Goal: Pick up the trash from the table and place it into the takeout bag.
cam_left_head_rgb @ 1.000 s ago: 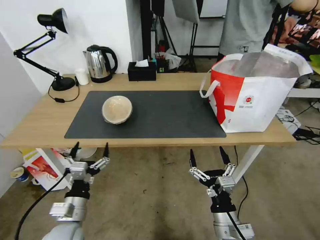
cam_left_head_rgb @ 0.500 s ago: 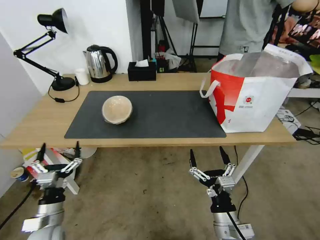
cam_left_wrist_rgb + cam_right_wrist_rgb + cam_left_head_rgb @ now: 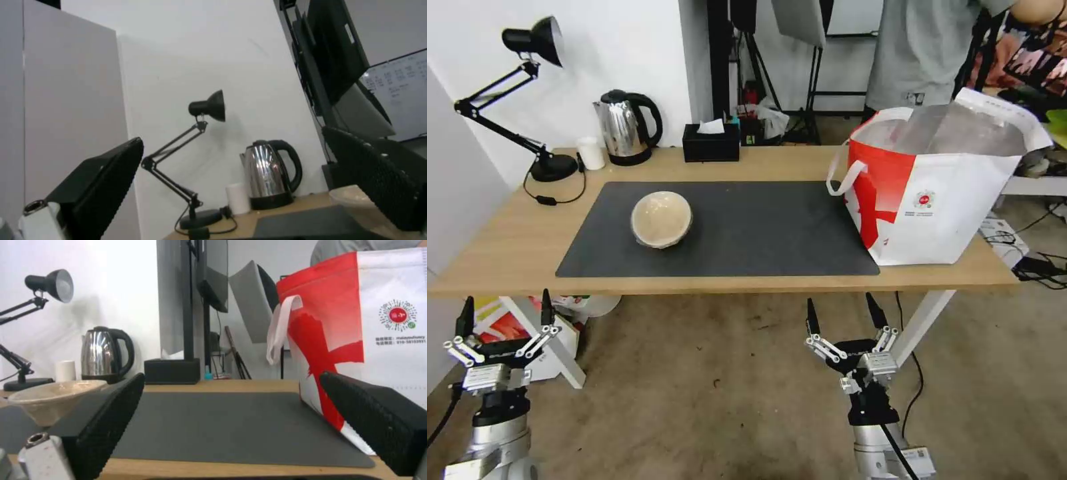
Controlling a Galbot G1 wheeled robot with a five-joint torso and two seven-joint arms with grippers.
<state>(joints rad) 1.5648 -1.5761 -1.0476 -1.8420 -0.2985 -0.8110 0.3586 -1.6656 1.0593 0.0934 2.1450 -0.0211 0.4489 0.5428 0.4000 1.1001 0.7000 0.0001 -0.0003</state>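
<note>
- Our left claw (image 3: 502,319) is above table height, in front of the front edge of the table (image 3: 507,240), near its left corner, with the fingers spread wide and nothing between them.
- In the left wrist view the two dark fingers (image 3: 102,186) stand far apart, and between them we see the lamp (image 3: 195,156), the kettle (image 3: 269,173) and a small white cup (image 3: 238,198).
- Our right claw (image 3: 846,312) is also above table height in front of the front edge, more to the right, before the right part of the mat (image 3: 727,227). Its fingers are wide too, and it holds nothing.
- In the right wrist view its fingers (image 3: 111,416) frame the mat (image 3: 222,426) from above table height.
- The tan bowl (image 3: 661,219) stands upright on the left half of the mat, well apart from both claws. In the right wrist view the bowl (image 3: 51,400) is on the side of the kettle (image 3: 104,353).
- The bag (image 3: 940,187) stands at the right end of the table, open at the top, with the silver lining visible. Its lower left corner overlaps the right edge of the mat.
- One white handle (image 3: 844,177) hangs on the side of the bag that faces the bowl.
- At the back edge we see the lamp (image 3: 527,100), the white cup (image 3: 590,153), the kettle (image 3: 627,127) and the black tissue box (image 3: 711,141).
- On the floor under the left end of the table lies a white-and-red box (image 3: 507,333), seen behind our left claw.
</note>
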